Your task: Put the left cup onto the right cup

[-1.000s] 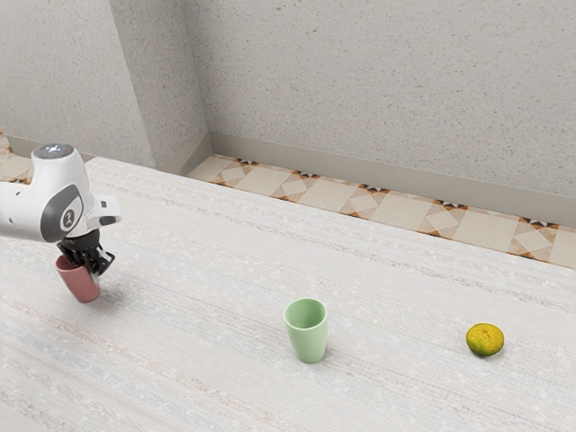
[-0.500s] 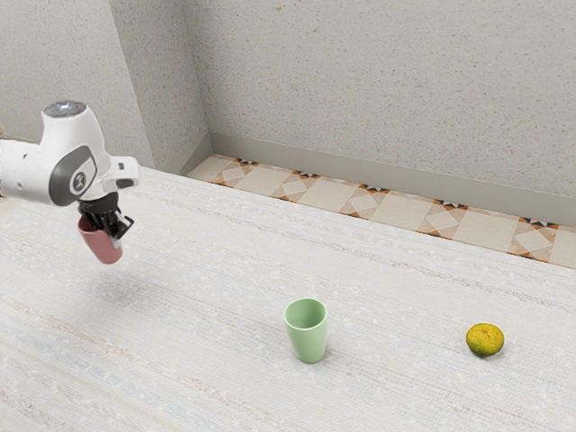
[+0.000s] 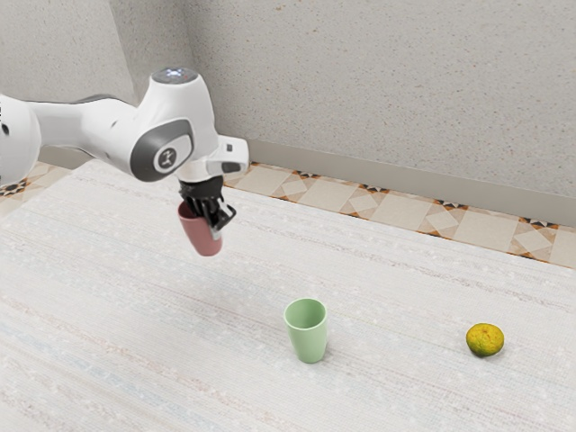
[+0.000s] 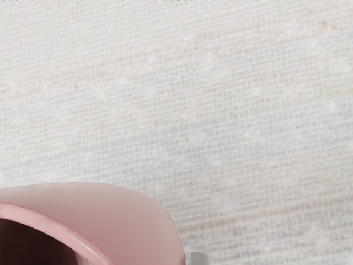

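A pink-red cup (image 3: 202, 234) hangs in the air, tilted, well above the table, with my gripper (image 3: 209, 214) shut on its rim. The same pink cup (image 4: 94, 221) shows blurred and close under my hand in the wrist view. A light green cup (image 3: 307, 329) stands upright on the table, lower and toward the exterior view's right of the held cup, apart from it.
A small yellow-green citrus fruit (image 3: 485, 339) lies on the table far toward the exterior view's right. The pale woven tabletop (image 3: 135, 342) stretches wide around the green cup. A tiled floor strip (image 3: 405, 209) and wall run behind the table's far edge.
My arm has carried the pink cup up off the table and toward the exterior view's right, closer to the green cup. The green cup and fruit have stayed put.
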`<state>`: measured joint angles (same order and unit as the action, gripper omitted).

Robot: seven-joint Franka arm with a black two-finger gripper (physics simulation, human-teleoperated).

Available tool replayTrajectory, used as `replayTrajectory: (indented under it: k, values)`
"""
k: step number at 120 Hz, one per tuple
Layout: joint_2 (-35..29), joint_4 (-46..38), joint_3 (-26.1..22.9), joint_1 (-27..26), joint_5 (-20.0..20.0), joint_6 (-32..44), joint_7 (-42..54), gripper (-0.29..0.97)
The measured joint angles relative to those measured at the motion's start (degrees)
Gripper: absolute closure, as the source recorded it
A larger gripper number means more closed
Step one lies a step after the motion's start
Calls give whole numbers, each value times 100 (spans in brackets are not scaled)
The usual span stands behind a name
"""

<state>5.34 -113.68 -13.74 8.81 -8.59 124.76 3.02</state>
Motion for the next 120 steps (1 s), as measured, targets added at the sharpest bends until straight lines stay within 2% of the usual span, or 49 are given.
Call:
replayTrajectory:
  k: [27,53,90,120]
  values:
    - [6,220,-940,28,-176,-194,-699,78]
    - [44,653,-1811,-39,-435,-753,-1576,78]
    - [282,666,-2496,4,-487,-1056,-2841,78]
    - [687,827,-2581,3,-628,-1052,-3647,78]
